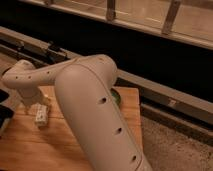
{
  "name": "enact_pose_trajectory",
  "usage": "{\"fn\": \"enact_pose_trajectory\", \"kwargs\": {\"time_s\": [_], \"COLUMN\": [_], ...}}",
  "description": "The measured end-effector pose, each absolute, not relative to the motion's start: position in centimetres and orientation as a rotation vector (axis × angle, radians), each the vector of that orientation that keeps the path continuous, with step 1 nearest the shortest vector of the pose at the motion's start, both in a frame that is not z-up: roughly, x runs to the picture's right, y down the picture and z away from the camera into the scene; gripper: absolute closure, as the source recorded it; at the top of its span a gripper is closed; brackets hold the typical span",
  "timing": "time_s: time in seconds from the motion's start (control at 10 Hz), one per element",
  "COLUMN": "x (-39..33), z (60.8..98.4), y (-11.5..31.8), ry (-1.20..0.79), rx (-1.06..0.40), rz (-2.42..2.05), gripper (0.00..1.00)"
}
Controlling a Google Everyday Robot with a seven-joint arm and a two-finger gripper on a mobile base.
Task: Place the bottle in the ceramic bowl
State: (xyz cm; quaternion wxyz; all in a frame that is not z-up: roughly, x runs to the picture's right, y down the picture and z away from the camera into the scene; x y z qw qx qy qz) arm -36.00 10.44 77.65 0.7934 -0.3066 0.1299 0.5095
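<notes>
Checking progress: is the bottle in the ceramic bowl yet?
Out. The bottle is at the gripper over the wooden table, well apart from the ceramic bowl.

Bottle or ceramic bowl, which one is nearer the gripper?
The bottle, small and white, is right by the gripper at the wooden table's left; the green ceramic bowl only peeks out from behind the arm, farther right.

table [20, 145] is pale wood w/ grain, matt. robot arm [95, 115] is smooth white plastic, a bit shiny. gripper [38, 109] is at left, low over the table, by the white plastic bottle [42, 117]. bowl [116, 95] edge is glossy green. floor [170, 145] looks rough & speckled.
</notes>
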Motion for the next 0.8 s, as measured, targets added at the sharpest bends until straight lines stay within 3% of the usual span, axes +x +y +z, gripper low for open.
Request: {"fn": "enact_pose_trajectory", "kwargs": {"time_s": [0.8], "x": [-32.9], "z": [80.8], "y": [13.5], "ry": [0.411], "rx": [-0.645], "rz": [1.130], "gripper": [0.35]}}
